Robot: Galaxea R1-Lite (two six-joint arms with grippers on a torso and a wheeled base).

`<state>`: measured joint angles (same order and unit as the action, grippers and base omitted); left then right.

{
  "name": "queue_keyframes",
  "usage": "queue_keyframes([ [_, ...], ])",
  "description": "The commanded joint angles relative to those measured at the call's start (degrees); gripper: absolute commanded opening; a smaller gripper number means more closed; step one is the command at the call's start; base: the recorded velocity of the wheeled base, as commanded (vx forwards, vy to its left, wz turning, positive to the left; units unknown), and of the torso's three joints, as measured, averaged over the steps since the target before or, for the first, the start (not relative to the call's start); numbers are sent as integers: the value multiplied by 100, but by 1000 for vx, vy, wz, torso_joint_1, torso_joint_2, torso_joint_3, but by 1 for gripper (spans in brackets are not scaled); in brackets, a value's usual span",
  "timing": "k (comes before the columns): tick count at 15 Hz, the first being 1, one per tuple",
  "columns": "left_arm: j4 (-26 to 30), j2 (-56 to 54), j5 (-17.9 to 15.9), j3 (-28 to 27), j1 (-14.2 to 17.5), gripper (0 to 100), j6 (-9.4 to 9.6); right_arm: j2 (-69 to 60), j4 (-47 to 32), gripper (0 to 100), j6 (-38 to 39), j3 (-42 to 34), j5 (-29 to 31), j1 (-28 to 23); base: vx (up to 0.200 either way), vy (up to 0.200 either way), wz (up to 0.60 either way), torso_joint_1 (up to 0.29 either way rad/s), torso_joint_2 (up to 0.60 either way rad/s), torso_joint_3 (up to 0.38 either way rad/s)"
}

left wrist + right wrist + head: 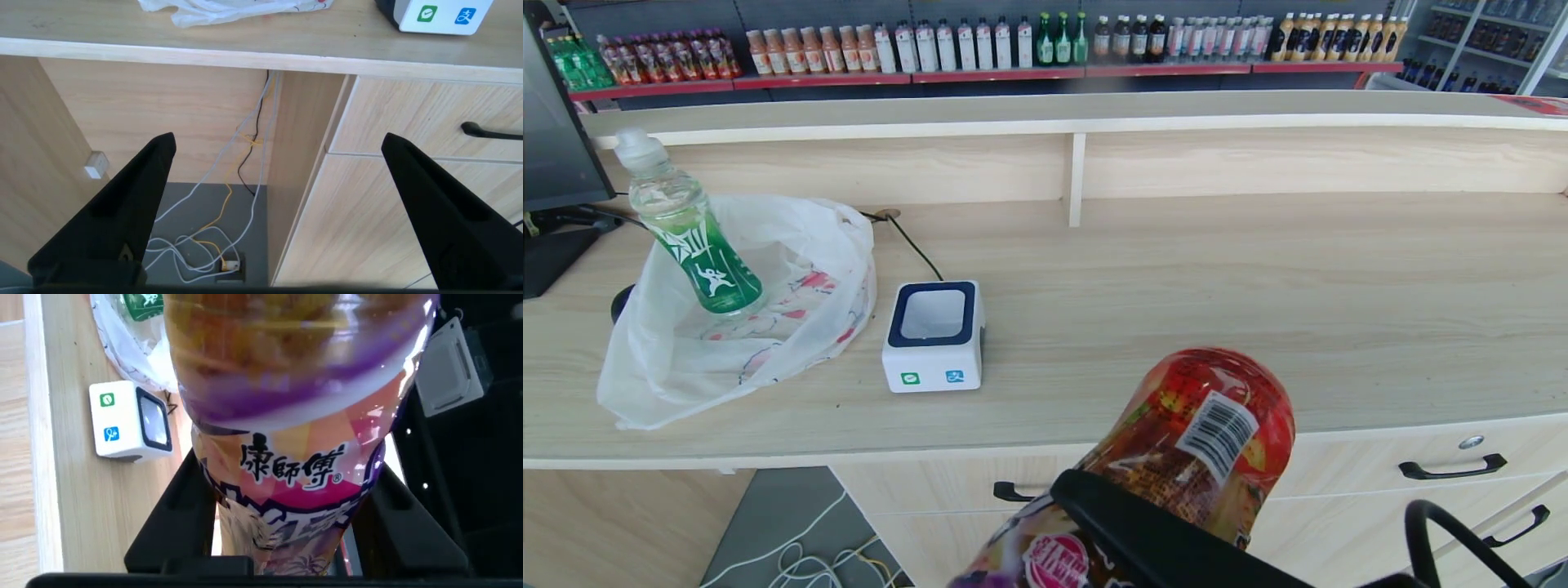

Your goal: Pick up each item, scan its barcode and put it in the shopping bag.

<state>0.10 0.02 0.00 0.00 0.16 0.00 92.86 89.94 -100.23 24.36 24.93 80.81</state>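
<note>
My right gripper (1143, 523) is shut on a large red-and-orange drink bottle (1192, 441), held tilted at the counter's front edge with its white barcode label (1217, 434) facing up. In the right wrist view the bottle (302, 408) sits between the black fingers (176, 523). The white scanner (933, 335) with a dark blue frame stands on the counter to the bottle's left. A white shopping bag (735, 318) lies at the left, with a green bottle (686, 224) leaning in it. My left gripper (270, 204) is open a little above the counter's height, in front of the cabinet opening.
A monitor (556, 131) stands at the far left. A raised wooden ledge (1078, 122) runs along the counter's back. Drawers with black handles (1450, 469) sit under the counter. Cables (229, 220) hang in the opening beneath. Shelves of bottles (1045, 41) line the background.
</note>
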Motion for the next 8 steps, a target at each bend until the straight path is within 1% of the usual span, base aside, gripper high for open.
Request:
queue_keyframes([
  [1, -1, -2, 0, 0, 2, 100, 0, 4, 6, 0, 346, -10, 3, 5, 0, 0, 0, 0, 0, 0],
  [3, -1, -2, 0, 0, 2, 100, 0, -4, 6, 0, 830, -54, 3, 5, 0, 0, 0, 0, 0, 0],
  [5, -1, -2, 0, 0, 2, 100, 0, -4, 6, 0, 1682, -27, -6, 5, 0, 0, 0, 0, 0, 0],
  [6, -1, -2, 0, 0, 2, 100, 0, 22, 6, 0, 2227, 25, -6, 5, 0, 0, 0, 0, 0, 0],
  [7, -1, -2, 0, 0, 2, 100, 0, 84, 6, 0, 2755, 201, -32, 5, 0, 0, 0, 0, 0, 0],
  [8, -1, -2, -9, 0, 2, 100, 0, 84, 6, 0, 3097, 289, -41, 5, 0, 0, 0, 0, 0, 0],
])
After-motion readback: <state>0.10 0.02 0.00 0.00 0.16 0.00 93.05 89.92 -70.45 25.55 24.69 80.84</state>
